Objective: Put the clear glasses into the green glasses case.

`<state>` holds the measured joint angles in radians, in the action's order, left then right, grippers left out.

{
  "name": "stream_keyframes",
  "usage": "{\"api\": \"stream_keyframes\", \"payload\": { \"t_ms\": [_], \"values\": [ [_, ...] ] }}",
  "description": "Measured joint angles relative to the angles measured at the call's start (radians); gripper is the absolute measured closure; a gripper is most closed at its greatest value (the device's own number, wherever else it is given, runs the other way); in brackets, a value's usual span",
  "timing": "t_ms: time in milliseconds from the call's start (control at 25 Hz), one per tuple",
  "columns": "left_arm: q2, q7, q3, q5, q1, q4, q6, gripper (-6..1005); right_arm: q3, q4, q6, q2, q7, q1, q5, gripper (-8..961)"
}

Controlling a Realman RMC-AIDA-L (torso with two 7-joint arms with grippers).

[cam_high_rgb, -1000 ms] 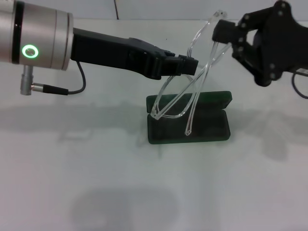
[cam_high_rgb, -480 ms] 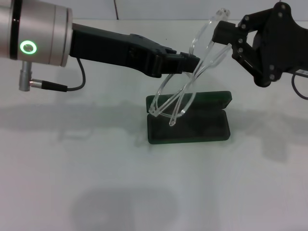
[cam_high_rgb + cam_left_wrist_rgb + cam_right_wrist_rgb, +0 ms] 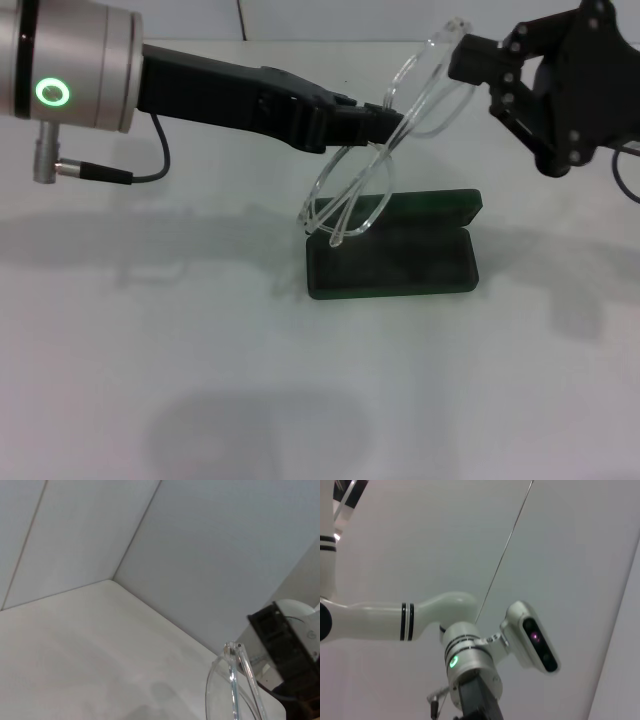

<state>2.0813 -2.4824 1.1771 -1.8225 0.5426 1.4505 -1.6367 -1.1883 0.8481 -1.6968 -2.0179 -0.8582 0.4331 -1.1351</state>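
The clear glasses (image 3: 350,195) hang in the air between both grippers, tilted, with one lens low and the other high, just above the left end of the green glasses case (image 3: 420,262). The case lies open and flat on the white table, its dark lining up. Reaching in from the left, my left gripper (image 3: 392,120) is shut on the frame near its middle. My right gripper (image 3: 462,58), at the upper right, is shut beside the glasses' top end. A curved clear piece of the glasses (image 3: 232,680) shows in the left wrist view, beside the black right gripper (image 3: 285,650).
The white table (image 3: 200,380) spreads around the case, and a wall stands behind it. A black cable (image 3: 150,165) hangs from my left wrist. The right wrist view holds only my left arm (image 3: 465,665), its wrist camera and the wall.
The glasses' loose hanging arm has swung up and left, off the middle of the case towards the lower lens. My left gripper has shifted slightly. The right gripper has barely moved.
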Motion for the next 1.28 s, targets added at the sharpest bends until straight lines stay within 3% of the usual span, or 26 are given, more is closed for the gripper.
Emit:
{"api": "stream_keyframes", "payload": {
  "t_ms": [1280],
  "values": [
    [0.002, -0.004, -0.005, 0.05, 0.02, -0.018, -0.041, 927, 0.007, -0.009, -0.013, -0.001, 0.023, -0.03, 0.025, 947]
  ]
}}
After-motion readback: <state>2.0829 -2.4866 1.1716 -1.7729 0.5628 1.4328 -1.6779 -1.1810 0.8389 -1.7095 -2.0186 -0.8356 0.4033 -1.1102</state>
